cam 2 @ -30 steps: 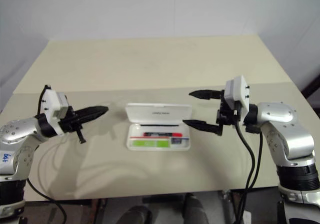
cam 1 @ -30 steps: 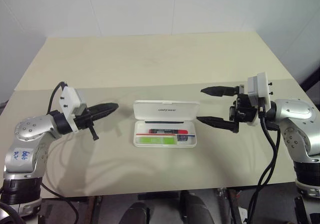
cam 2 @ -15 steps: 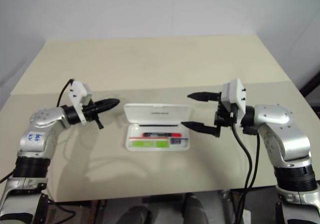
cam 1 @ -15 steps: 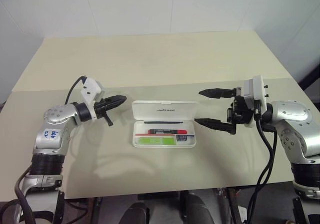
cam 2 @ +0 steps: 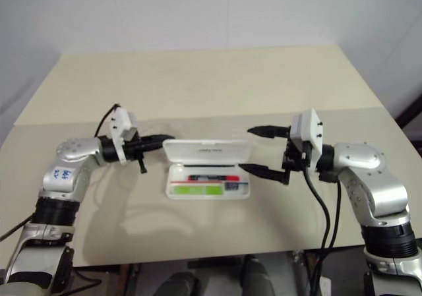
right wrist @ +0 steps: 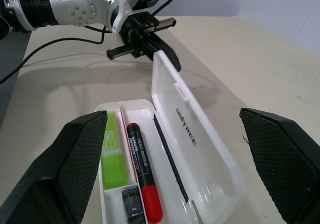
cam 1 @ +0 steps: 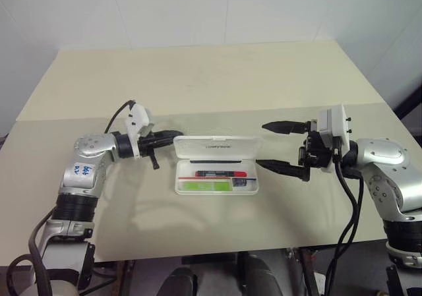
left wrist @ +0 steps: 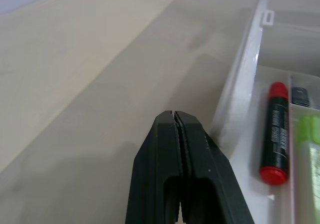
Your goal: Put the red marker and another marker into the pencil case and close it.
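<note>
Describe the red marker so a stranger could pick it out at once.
On the beige table, between the two arms, lies an open white pencil case. In its tray the red marker lies lengthwise beside a lime-green highlighter. It is the slim dark pen with red ends.

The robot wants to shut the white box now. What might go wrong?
The shut left hand is at one end of the open lid, so a push there might slide or twist the case instead of closing it. The wide-open right hand sits close to the other end and may get in the lid's way. The red marker and highlighter lie flat inside, so they should not block it.
</note>
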Tool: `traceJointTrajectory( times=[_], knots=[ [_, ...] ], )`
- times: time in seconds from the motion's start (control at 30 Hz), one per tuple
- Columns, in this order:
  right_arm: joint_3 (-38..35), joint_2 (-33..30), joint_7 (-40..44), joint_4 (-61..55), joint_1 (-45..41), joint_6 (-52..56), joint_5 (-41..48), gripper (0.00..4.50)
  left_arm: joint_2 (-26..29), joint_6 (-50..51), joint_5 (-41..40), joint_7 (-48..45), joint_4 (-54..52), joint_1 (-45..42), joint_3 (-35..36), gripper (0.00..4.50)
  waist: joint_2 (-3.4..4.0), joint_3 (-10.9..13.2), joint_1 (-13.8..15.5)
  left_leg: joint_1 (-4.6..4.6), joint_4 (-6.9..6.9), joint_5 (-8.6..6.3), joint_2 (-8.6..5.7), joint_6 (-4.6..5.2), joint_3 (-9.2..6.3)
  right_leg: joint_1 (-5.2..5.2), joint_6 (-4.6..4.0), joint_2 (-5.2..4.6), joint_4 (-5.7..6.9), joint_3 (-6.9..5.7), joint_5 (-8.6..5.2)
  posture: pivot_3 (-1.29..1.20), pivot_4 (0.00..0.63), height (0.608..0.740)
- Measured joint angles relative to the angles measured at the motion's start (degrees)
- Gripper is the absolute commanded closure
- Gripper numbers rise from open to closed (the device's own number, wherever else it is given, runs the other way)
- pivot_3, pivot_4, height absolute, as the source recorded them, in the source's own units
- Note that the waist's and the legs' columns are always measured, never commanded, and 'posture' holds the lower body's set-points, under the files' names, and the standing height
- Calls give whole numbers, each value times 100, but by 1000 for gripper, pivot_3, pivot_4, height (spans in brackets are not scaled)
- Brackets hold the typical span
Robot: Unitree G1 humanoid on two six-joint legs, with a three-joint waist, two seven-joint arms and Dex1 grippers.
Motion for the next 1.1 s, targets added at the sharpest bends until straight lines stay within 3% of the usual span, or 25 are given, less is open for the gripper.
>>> traceJointTrajectory(
  times=[0.73,1.1],
  knots=[
    [3,75,-99,0,0,0,-85,0,112,-688,471,-1203,-694,66,-1029,4479,0,0,3,-1,0,-1,0,1,1,0,0,0,-1,1,0,0,150,740],
    [3,125,-157,0,0,0,-124,0,-125,-553,762,-1155,-640,-30,-1418,4479,0,0,8,0,2,-1,-1,2,2,2,0,1,-1,1,0,0,150,740]
  ],
)
